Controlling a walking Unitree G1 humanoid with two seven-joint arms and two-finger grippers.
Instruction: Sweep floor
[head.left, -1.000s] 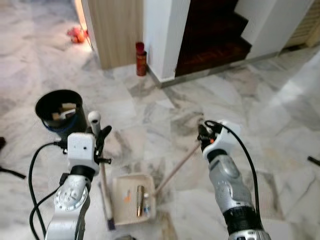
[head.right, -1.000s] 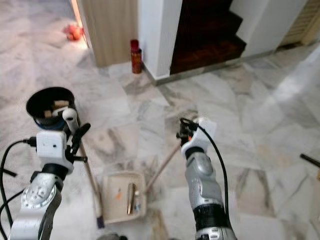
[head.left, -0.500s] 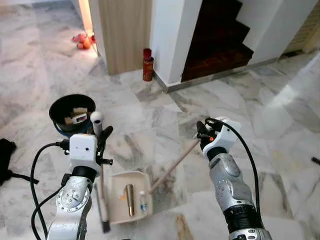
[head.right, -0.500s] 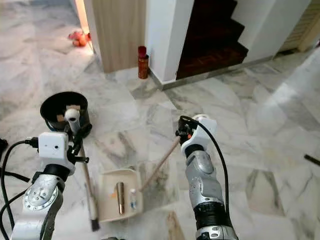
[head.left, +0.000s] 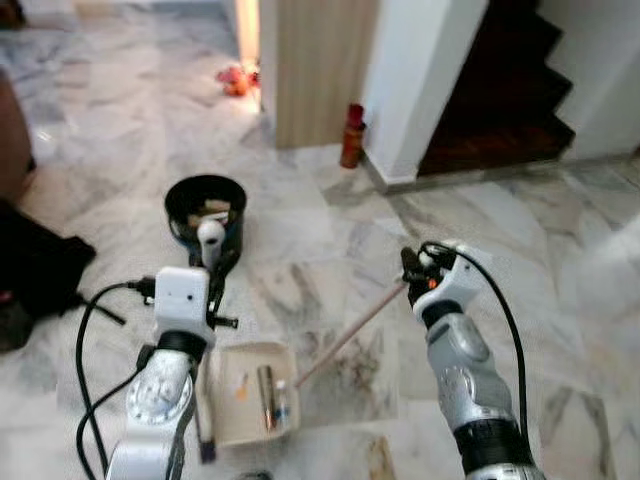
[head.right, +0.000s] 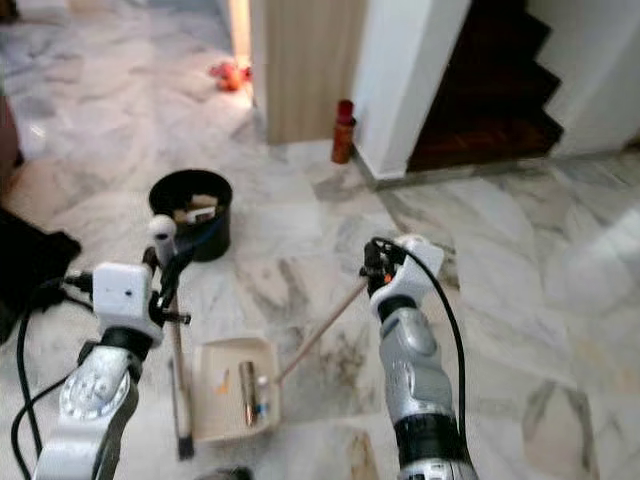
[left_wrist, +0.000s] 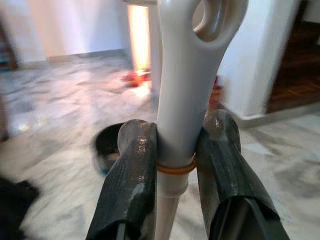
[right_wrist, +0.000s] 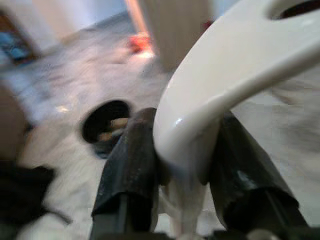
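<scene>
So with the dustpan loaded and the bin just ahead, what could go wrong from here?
The dustpan holds a loose brown tube and a small bottle; tilting its long handle in the right gripper might roll them out. The bin is narrow, so tipping could miss. The broom in the left gripper might knock it.

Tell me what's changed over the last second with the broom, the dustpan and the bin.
Mostly the camera has swung: the whole scene slides right in both eye views, so the black bin only appears moved. The left gripper stays shut on the broom handle, the right gripper on the dustpan handle. The dustpan still carries its litter, not yet tipped out.
</scene>
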